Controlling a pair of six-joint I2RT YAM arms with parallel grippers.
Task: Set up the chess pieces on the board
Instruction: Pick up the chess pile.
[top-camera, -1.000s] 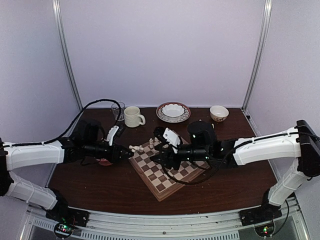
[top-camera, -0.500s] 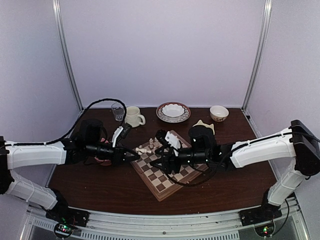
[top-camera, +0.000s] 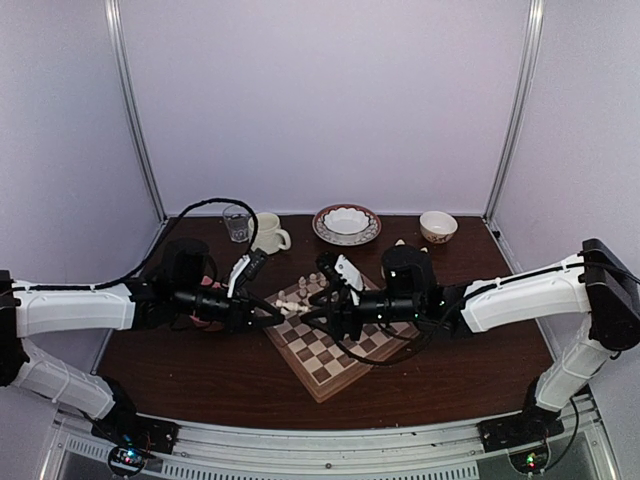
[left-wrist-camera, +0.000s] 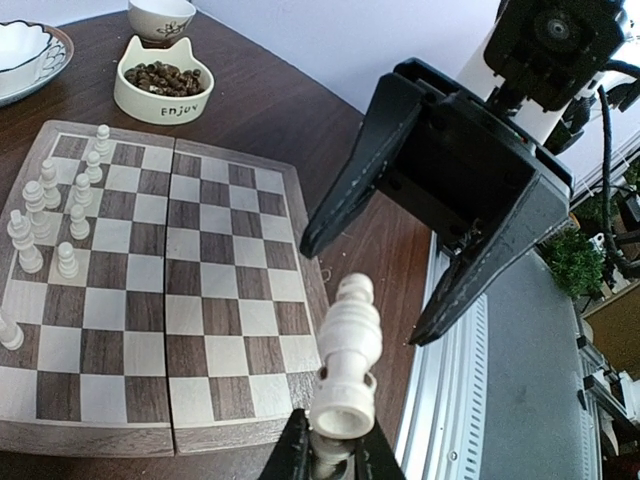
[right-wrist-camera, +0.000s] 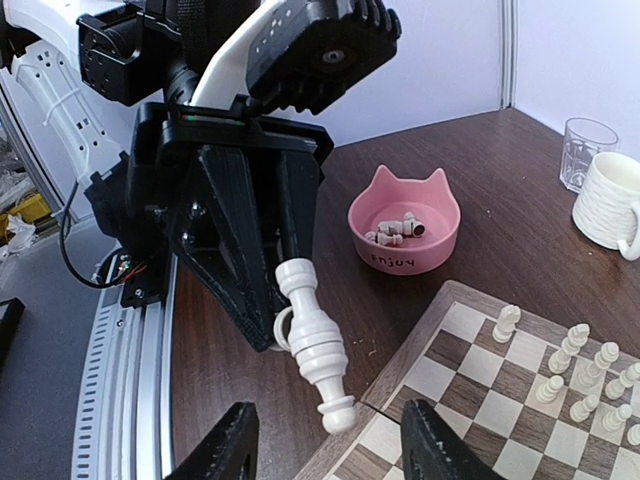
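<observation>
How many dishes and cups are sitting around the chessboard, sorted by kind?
Cat-eared bowls: 2
Round bowls: 2
Plate: 1
Mug: 1
Glass: 1
Total: 7

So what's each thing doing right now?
left gripper, shut on the held piece
held piece, lifted off the table
right gripper, open, empty
board, lying flat, mostly bare
standing pieces, upright at one end
pink bowl, holds pale pieces
cream bowl, holds dark bits
mug, upright
</observation>
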